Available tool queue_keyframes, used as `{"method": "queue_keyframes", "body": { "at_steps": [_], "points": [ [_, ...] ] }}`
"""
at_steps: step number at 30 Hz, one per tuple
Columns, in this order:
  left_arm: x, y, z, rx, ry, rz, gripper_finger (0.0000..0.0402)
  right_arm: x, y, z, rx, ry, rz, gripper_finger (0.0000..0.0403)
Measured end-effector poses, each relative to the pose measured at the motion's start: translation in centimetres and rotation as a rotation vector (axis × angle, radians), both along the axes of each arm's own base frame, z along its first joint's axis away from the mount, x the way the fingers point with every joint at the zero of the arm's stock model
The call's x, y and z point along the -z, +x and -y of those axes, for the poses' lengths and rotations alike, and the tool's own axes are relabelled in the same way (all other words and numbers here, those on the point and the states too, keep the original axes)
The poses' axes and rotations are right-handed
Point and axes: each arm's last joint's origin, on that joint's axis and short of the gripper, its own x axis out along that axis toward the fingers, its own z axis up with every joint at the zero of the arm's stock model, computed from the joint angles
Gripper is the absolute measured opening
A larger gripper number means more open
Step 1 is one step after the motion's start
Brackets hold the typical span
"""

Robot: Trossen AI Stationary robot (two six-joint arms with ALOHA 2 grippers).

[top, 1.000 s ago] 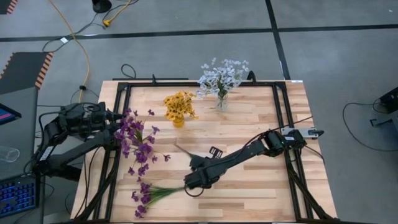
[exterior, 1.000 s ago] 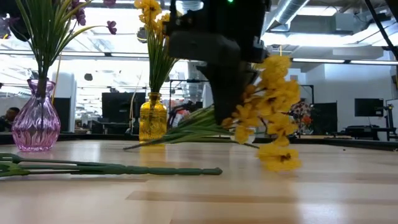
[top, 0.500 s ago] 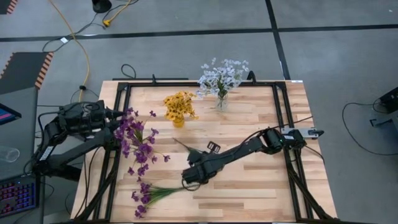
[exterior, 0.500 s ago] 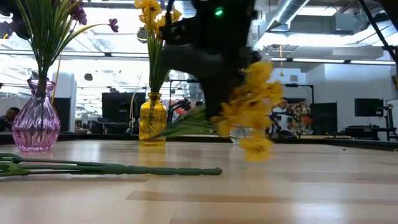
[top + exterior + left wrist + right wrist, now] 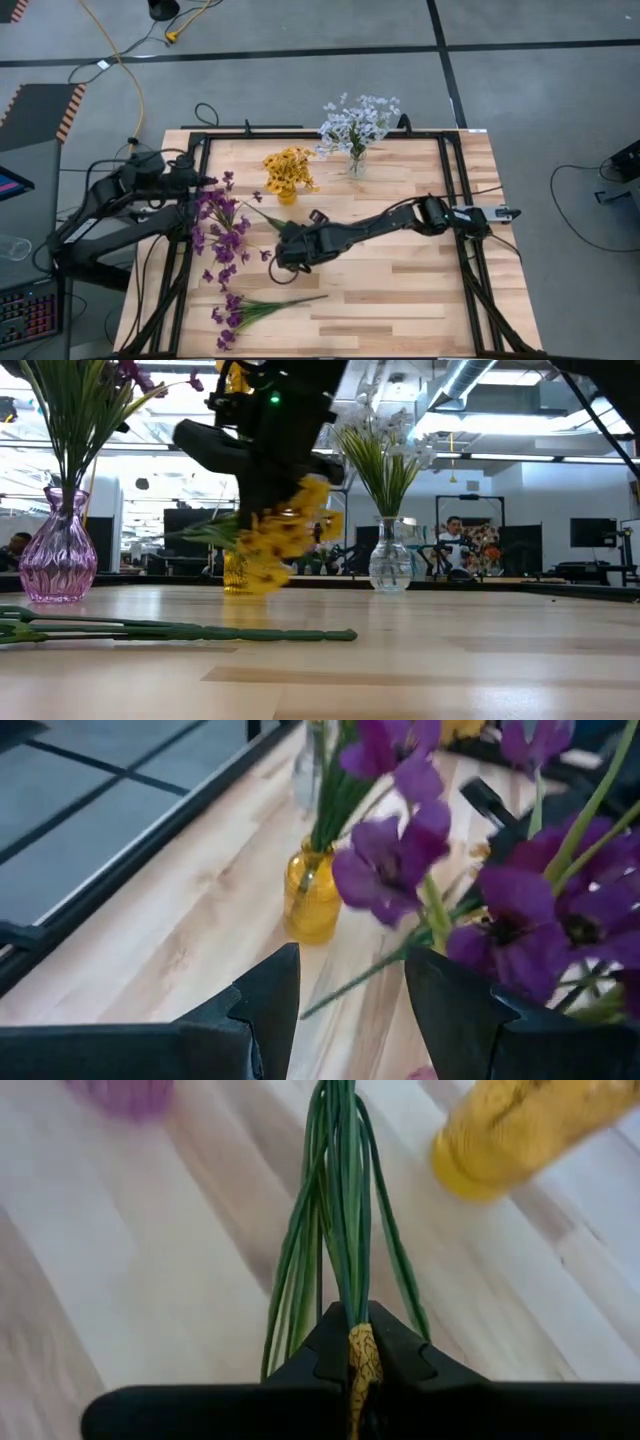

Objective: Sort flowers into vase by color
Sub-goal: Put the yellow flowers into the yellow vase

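Observation:
My right gripper (image 5: 287, 250) hangs over the table's middle-left, shut on a yellow flower spray (image 5: 282, 538). Its green stems (image 5: 340, 1220) fan out ahead of the fingers toward the purple flowers, left of the yellow vase (image 5: 287, 194), which holds yellow blossoms. My left gripper (image 5: 352, 990) is open at the table's left edge (image 5: 205, 183), beside the purple flowers (image 5: 218, 228) standing in the purple vase (image 5: 58, 556). A clear vase (image 5: 356, 162) at the far side holds white flowers. A purple spray (image 5: 245, 310) lies flat on the table's near side. My right gripper pinches the yellow spray between its two fingers where the stems meet the blossoms (image 5: 358, 1348). The stems run on past the fingertips, along the fingers. The blossoms (image 5: 282, 538) hang below the gripper, and the whole spray is lifted clear of the table.
A black frame (image 5: 330, 134) runs around the tabletop. The loose purple spray's stems (image 5: 200, 631) stretch along the near part of the table. Bare wood (image 5: 420, 290) lies on the table's right and near-right. A person (image 5: 455, 532) shows in the room beyond.
My right gripper has carried the yellow spray from the table's near middle toward the left and far side, closer to the yellow vase, turning so the stems point to the left of it. My left gripper has shifted a little toward the far edge and the table.

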Motion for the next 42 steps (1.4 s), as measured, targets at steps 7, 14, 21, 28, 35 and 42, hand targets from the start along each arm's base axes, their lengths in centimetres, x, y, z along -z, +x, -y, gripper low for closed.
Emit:
{"method": "queue_keyframes", "body": {
  "at_steps": [7, 14, 21, 28, 35, 42],
  "points": [
    [-0.5, 1.1, -0.6, 0.083, 0.052, -0.062, 0.0169, -0.6, 1.4, 1.8, 0.034, 0.021, 0.121, 0.0046],
    [-0.5, 1.1, -0.6, 0.115, 0.092, -0.088, 0.0169, -1.2, 2.5, 3.3, 0.048, 0.027, 0.232, 0.0046],
    [-0.1, 0.8, -0.5, 0.142, 0.118, -0.153, 0.0169, -2.2, 3.6, 3.7, -0.001, 0.002, 0.348, 0.0046],
    [0.2, 0.6, -0.4, 0.171, 0.143, -0.19, 0.0169, -2.6, 4.0, 4.0, -0.042, -0.004, 0.383, 0.0046],
    [0.2, 0.6, -0.4, 0.192, 0.174, -0.199, 0.0169, -3.2, 4.6, 4.4, -0.134, -0.015, 0.424, 0.0046],
    [0.4, 0.5, -0.3, 0.194, 0.179, -0.232, 0.0169, -3.6, 4.9, 4.6, -0.182, -0.029, 0.461, 0.0046]
  ]
}}
